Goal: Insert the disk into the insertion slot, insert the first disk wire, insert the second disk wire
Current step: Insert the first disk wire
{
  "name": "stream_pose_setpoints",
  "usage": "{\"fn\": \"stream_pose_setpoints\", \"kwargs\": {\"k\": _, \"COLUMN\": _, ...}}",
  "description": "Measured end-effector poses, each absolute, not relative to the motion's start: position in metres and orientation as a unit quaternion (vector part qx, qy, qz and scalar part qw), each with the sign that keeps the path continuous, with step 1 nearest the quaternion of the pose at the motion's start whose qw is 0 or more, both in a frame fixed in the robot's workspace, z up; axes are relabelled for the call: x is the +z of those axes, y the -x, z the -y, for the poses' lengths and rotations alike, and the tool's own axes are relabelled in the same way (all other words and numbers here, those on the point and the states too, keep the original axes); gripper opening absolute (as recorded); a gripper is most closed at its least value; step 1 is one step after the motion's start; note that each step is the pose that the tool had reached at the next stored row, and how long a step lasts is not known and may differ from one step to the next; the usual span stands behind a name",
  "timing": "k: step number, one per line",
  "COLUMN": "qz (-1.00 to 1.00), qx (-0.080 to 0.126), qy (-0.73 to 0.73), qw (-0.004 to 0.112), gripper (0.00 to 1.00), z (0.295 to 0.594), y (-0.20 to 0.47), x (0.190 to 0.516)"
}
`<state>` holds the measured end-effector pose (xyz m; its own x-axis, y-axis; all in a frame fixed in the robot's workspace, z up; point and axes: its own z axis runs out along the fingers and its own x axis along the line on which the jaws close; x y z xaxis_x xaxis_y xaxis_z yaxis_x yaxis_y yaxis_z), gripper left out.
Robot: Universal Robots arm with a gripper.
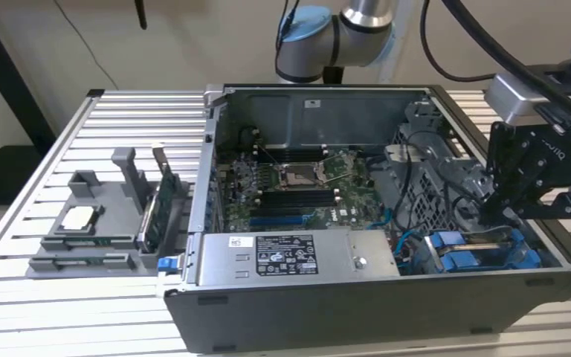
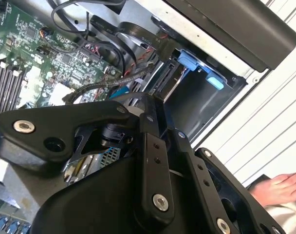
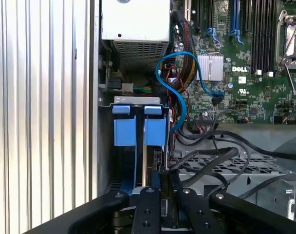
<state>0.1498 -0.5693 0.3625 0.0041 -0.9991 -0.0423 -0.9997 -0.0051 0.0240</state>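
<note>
First wrist view: gripper (image 3: 161, 181) is nearest, hanging right over the drive bay (image 3: 137, 100). It's closed, its front end dark among black cables (image 3: 211, 155).

Disk (image 3: 155, 131) sits in the bay slot just past the gripper. Two blue carrier tabs show side by side, hard against the case (image 1: 385, 305) wall.

The black cables run from beside the gripper across the perforated metal cage. A blue cable (image 3: 183, 68) loops above the bay. One end hangs over the board (image 3: 245, 58); can't see where the other end goes. PSU (image 3: 136, 19) is beyond the bay, along the same wall.

Second wrist view: a connector edge is exposed on the disk's end, just beyond the gripper, with the blue tabs further out. A person's hand (image 2: 280, 187) rests on the slatted table (image 1: 117, 134) outside the case.

Exterior view: case lies open on the table, and the bay is in the near corner on the exterior view's right with the gripper directly above it. The tray (image 1: 97, 223) of parts is well apart on the exterior view's left. Arm (image 1: 345, 30) base stands behind the case.
</note>
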Motion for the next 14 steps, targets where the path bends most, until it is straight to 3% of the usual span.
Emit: {"fn": "stream_pose_setpoints", "kwargs": {"k": 14, "qz": -0.705, "qx": 0.017, "qy": 0.709, "qw": 0.009, "gripper": 0.19, "z": 0.5696, "y": -0.1499, "x": 0.3597}}
